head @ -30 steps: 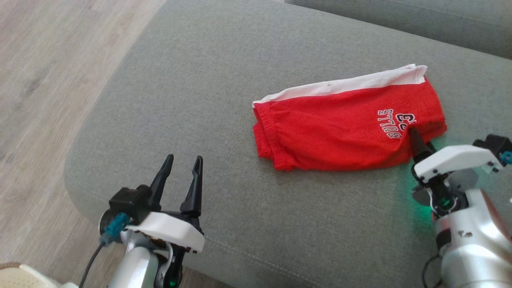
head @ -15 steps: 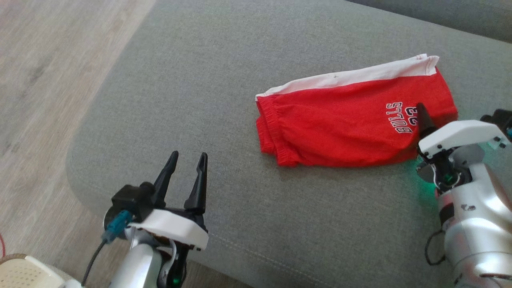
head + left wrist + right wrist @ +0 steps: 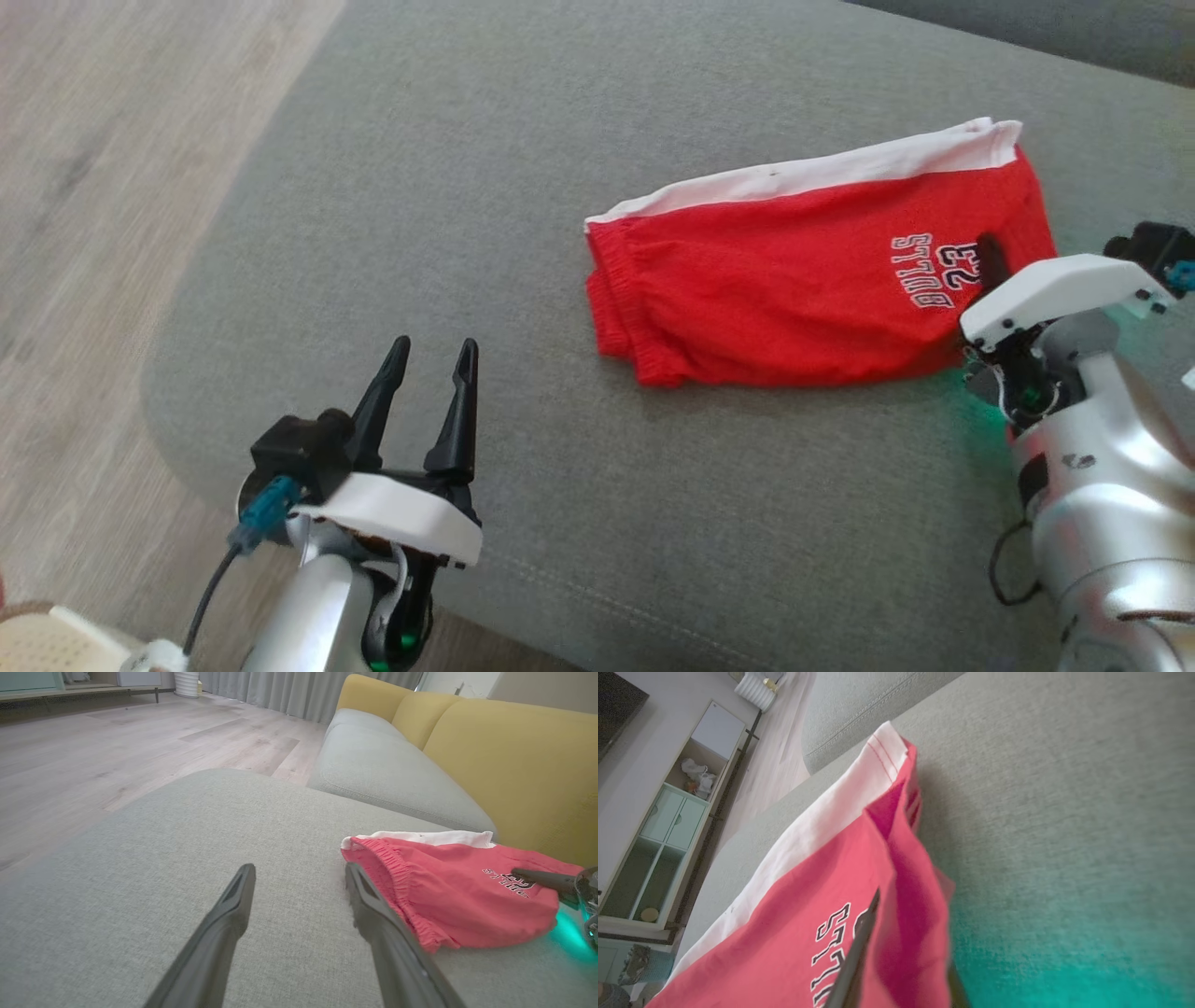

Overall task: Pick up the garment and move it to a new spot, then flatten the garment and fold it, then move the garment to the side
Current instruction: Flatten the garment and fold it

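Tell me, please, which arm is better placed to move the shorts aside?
The right arm: the right gripper is shut on the printed end of the red shorts; the left gripper hangs open over the cushion, apart from them.

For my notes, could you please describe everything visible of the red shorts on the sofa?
The red shorts, mesh-like fabric, lie folded on the grey sofa cushion. White band along the far edge, gathered waistband at the left, BULLS 23 printed near the right end, where the right gripper is shut on them.
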